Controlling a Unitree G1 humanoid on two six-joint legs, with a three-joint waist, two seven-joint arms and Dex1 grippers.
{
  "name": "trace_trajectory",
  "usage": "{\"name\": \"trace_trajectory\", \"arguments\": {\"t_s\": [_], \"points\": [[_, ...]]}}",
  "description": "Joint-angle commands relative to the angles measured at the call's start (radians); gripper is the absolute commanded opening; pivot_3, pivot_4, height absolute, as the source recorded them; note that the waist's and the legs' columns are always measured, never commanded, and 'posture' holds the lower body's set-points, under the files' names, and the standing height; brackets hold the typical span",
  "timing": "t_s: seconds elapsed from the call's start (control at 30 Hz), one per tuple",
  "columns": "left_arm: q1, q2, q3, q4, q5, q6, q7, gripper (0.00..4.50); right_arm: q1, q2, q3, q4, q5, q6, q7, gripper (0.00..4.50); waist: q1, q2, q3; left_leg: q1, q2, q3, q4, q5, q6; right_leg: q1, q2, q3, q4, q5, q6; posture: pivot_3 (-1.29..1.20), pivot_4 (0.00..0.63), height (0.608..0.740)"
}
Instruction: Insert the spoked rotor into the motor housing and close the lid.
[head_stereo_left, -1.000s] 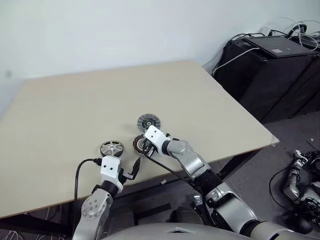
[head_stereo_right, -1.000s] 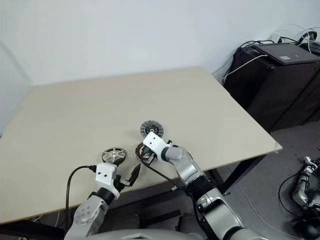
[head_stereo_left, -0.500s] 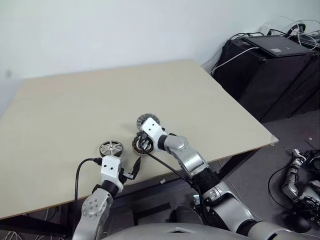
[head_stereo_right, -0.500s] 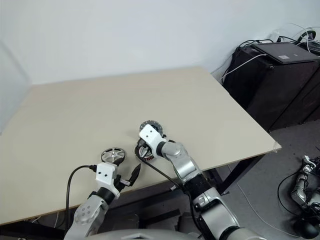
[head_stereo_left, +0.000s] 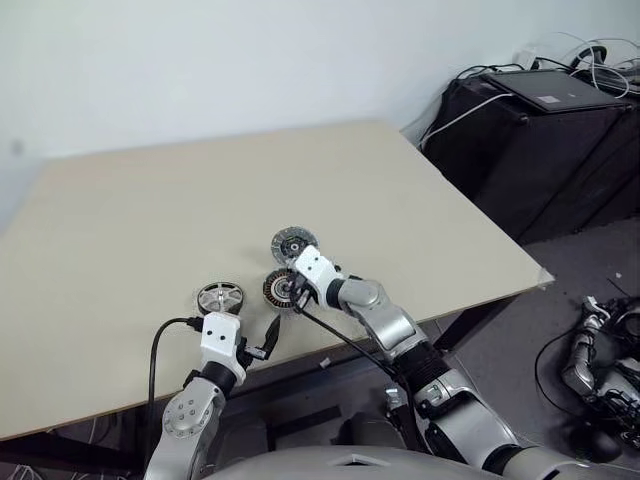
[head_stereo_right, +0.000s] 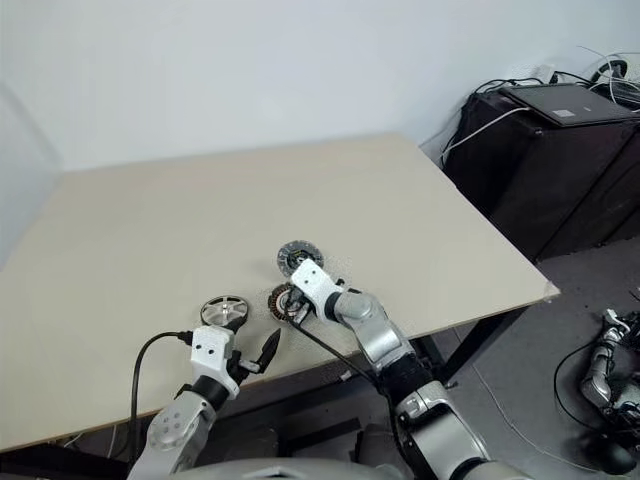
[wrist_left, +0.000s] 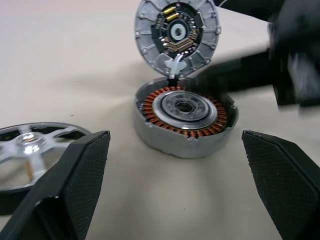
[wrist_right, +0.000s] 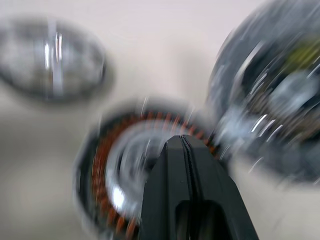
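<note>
Clearance was gained as the right gripper (wrist_right: 186, 150) – jaws pressed together, empty – was lifted off the motor housing (wrist_left: 185, 121), while the spoked rotor (wrist_left: 31, 155) lay uninserted beside the spread left gripper (wrist_left: 175, 185).

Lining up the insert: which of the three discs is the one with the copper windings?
The middle one, the housing, with a copper-brown ring around a silver centre. The rotor beside it has open spokes; the lid behind shows a dark face.
</note>
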Motion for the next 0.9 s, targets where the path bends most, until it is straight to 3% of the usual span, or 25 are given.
{"name": "trace_trajectory", "arguments": {"t_s": [0.03, 0.2, 0.3, 0.6, 0.9], "points": [[-0.007, -0.006, 0.004, -0.016, -0.004, -0.020, 0.012, 4.50, -0.001, 0.015, -0.020, -0.120, 0.039, -0.016, 0.003, 0.02, 0.001, 0.000, 0.000, 0.000, 0.000, 0.000, 0.000, 0.000, 0.000, 0.000, 0.000, 0.000, 0.000, 0.000, 0.000, 0.00, 0.000, 0.740], [-0.036, -0.095, 0.149, -0.033, -0.015, -0.120, 0.186, 4.50, 0.110, -0.036, -0.024, -0.297, 0.071, 0.027, 0.019, 0.02, 0.012, -0.003, 0.000, -0.001, 0.000, -0.001, 0.000, 0.000, 0.000, 0.000, 0.000, 0.000, -0.002, 0.000, 0.000, 0.00, 0.000, 0.740], [-0.057, -0.122, 0.225, -0.050, -0.060, -0.089, 0.233, 4.50, 0.171, -0.079, -0.040, -0.369, 0.082, 0.060, 0.014, 0.02, 0.014, -0.003, 0.000, -0.001, -0.001, 0.000, 0.001, 0.000, 0.000, 0.001, -0.001, 0.000, -0.001, 0.000, 0.000, 0.00, 0.000, 0.740], [-0.074, -0.163, 0.343, -0.091, -0.408, 0.297, 0.248, 4.50, 0.318, -0.173, -0.089, -0.521, 0.110, 0.135, -0.008, 0.02, 0.013, -0.008, 0.002, -0.001, -0.001, -0.001, 0.001, -0.001, -0.002, 0.001, -0.001, -0.001, -0.001, 0.000, 0.000, 0.00, 0.000, 0.740], [-0.120, -0.179, 0.372, -0.096, -0.596, 0.450, 0.244, 4.50, 0.377, -0.198, -0.116, -0.592, 0.133, 0.171, -0.049, 0.02, 0.013, -0.013, 0.006, 0.000, -0.001, -0.002, 0.002, -0.002, -0.004, 0.002, -0.001, -0.001, -0.001, 0.000, 0.000, 0.00, 0.000, 0.740]]}}
